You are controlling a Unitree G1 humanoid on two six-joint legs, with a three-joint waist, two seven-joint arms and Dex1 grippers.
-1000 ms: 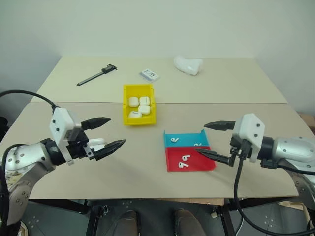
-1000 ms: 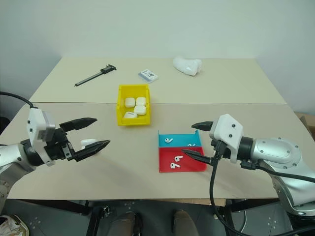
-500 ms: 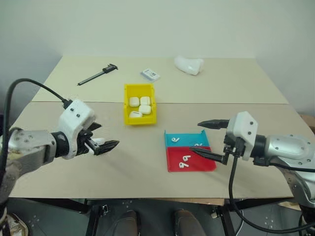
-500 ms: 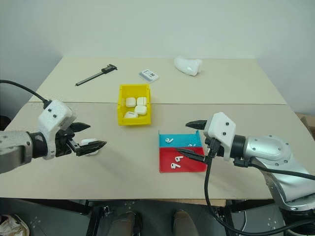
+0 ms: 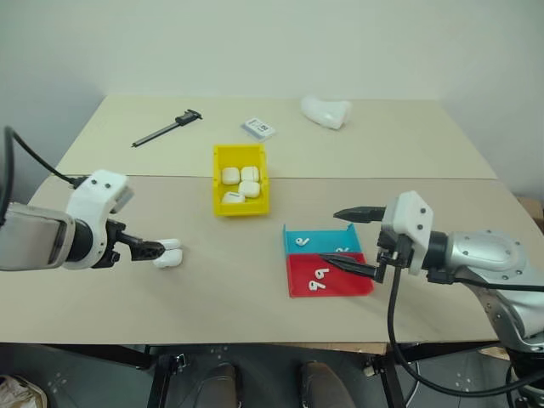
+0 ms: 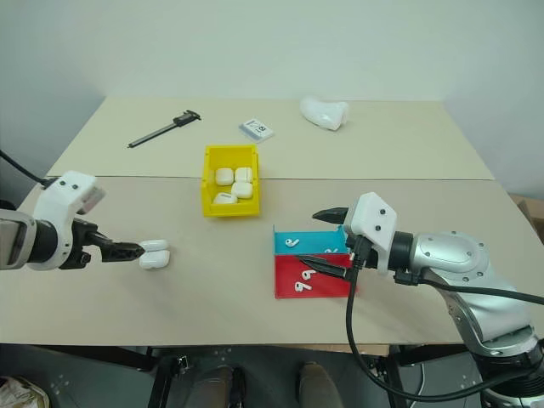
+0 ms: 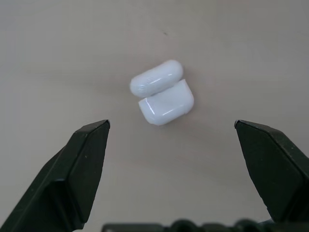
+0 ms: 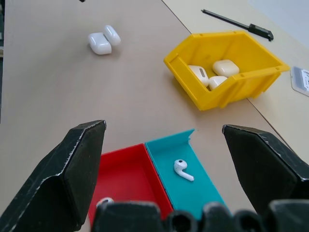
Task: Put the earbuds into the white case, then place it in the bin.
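The open case [image 7: 162, 97] lies on the table at about eight o'clock from the bin [image 5: 240, 180]. The left gripper [image 6: 127, 251], jaws apart, looks lined up to grab it; next it should close. The right gripper [image 5: 350, 242] hangs open over the tray [image 5: 325, 272] with the earbuds [image 8: 183, 170].

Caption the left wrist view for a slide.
Open left gripper poised over the white case, which lies on the table with its lid flipped open.

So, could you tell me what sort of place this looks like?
Probably a lab or workshop test bench: plain tables against a bare wall, a caliper lying out, and a yellow bin of white cases beside a red-and-blue tray holding earbuds.
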